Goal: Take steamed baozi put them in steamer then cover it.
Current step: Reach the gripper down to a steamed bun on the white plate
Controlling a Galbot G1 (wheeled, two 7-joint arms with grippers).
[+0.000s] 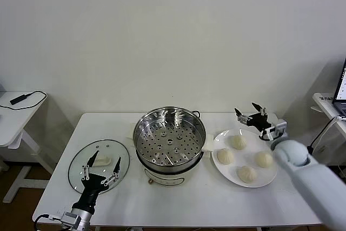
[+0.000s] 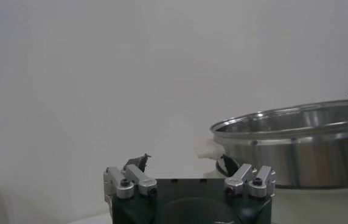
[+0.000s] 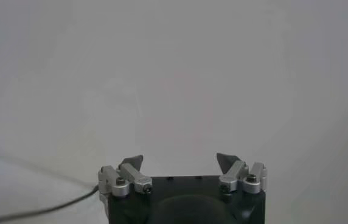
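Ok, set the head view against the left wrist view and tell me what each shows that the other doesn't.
Only the head view shows the four steamed baozi on the white plate, the cover lying flat on the table under the open left gripper, the steamer's perforated tray, and the open right gripper beyond the plate.

Only the left wrist view shows the steamer's polished outer wall side-on.

Both share the steamer, uncovered, and the left gripper.
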